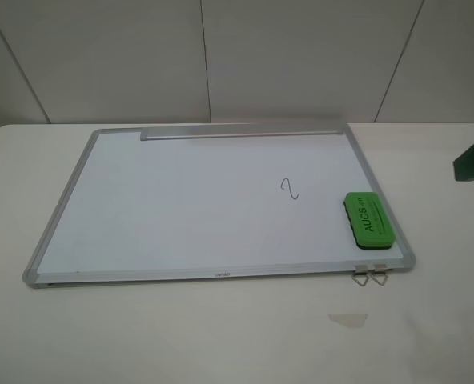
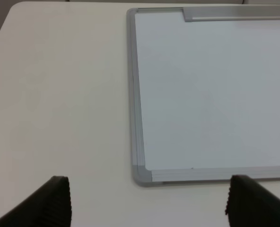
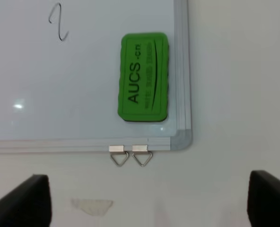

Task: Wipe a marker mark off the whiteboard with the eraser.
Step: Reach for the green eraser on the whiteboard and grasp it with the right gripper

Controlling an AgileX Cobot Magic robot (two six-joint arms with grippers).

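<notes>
Eraser [image 3: 144,77], long axis pointing away from the nearer right gripper [image 3: 144,202], lies on the whiteboard [image 3: 83,109] corner just ahead of that gripper's wide-spread, empty jaws.

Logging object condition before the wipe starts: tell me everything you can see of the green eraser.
The eraser is a bright green rectangular block with rounded corners, dark "AUCS" lettering on top and a darker base at its edge; it looks like foam or plastic. It lies flat, lettering up, on the whiteboard at its near right corner in the high view, long side along the right frame, close beside it. The marker mark sits apart from it. Nothing grips it.
</notes>
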